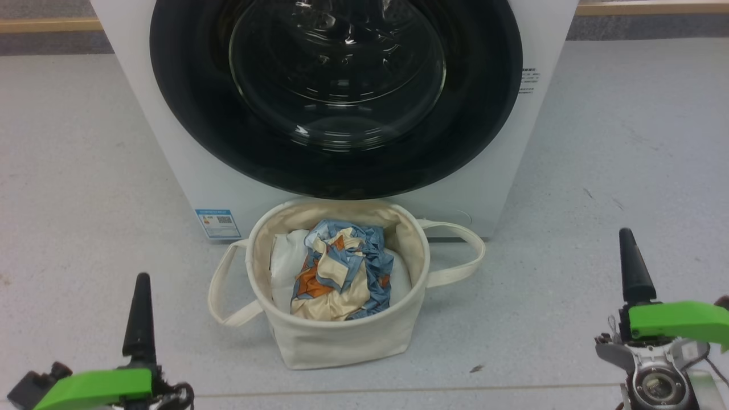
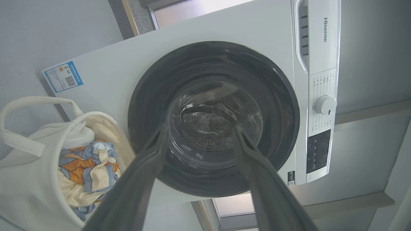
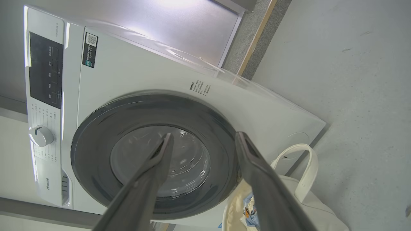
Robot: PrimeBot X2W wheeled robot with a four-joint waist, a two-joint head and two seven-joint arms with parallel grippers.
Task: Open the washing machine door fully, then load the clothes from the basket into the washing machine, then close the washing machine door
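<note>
Washing machine door (image 1: pixel 336 97), round glossy black-rimmed glass, sat shut at 12 o'clock. Left gripper (image 2: pixel 201 128) and right gripper (image 3: pixel 205 135) gaped wide, empty. Opening step unstarted; it probably needed a rim pull.

L gripper (image 2: pixel 201 128): in L wrist view both fingers (image 2: pixel 146 166) rise from bottom centre, spread wide apart, gripping nothing. R gripper (image 3: pixel 205 135): same in R wrist view. Head view: L at lower left, R at lower right, one dark finger each pointing up, green covers (image 1: pixel 97 384) at base.

A blue, cream and orange bundle (image 1: pixel 283 256) lies bunched. Around it spreads grey floor (image 1: pixel 626 142); beyond it runs 1 wooden strip (image 1: pixel 51 25), perhaps skirting; nearer, right of it, 1 dark fleck (image 1: pixel 476 369).
</note>
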